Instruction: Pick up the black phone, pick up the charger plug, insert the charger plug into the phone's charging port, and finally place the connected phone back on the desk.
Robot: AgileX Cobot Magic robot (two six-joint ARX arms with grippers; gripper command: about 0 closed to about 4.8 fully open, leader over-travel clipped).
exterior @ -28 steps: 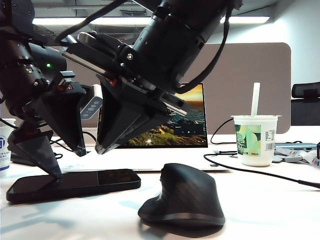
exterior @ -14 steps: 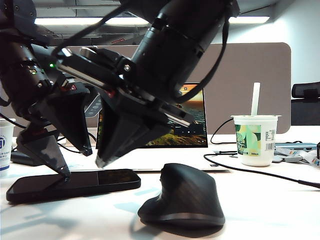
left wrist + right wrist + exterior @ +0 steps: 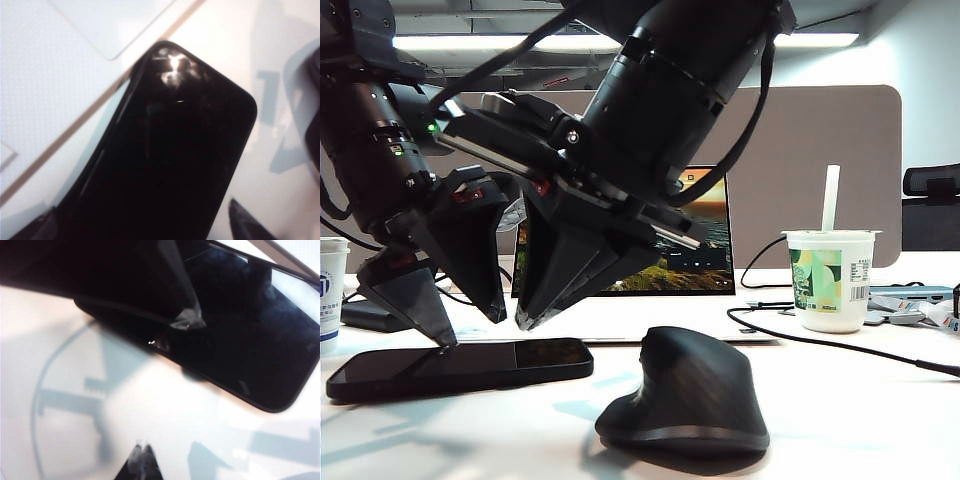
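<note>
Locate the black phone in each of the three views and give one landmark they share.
Exterior view: black phone lies flat at lower left on the white desk, under the left tool.
Left wrist view: phone fills the centre.
Right wrist view: phone crosses the upper right.
Shared landmark: the white desk.

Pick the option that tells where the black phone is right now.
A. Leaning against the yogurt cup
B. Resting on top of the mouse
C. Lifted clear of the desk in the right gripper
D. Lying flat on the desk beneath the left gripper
D: the phone lies flat on the desk, with the open left gripper over it.
</note>
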